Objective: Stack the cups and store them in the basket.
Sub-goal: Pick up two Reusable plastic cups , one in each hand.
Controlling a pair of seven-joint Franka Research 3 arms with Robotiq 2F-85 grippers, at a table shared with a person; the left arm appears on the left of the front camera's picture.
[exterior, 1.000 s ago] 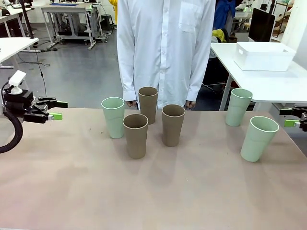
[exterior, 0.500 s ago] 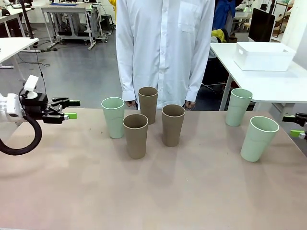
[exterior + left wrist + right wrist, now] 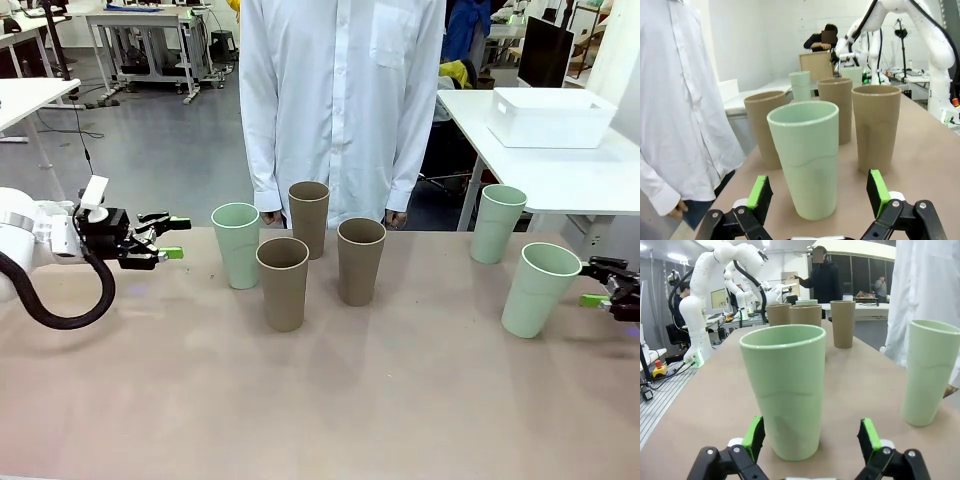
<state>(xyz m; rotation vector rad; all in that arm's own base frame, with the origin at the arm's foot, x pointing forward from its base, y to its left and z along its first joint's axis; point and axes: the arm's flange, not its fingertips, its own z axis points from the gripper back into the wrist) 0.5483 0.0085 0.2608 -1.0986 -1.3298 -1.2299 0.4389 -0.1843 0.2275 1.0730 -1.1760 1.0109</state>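
With fingers spread wide on both, the left gripper should centre on the far-left pale mint matte tumbler, and the right gripper on the near-right mint tumbler, before closing mid-body; the white rectangular plastic basket waits far right.

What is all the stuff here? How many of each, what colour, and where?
Green cups: three, pale mint; one left of the brown group, two at the table's right.
Brown cups: three, taupe; clustered mid-table.
Basket: one, white; on the side table, far right.
Table: one, beige; under the cups.
Side table: one, white; far right.
Person: one, white coat; far side.
Left gripper: open, facing the left green cup, apart from it.
Right gripper: open, beside the nearest right green cup.
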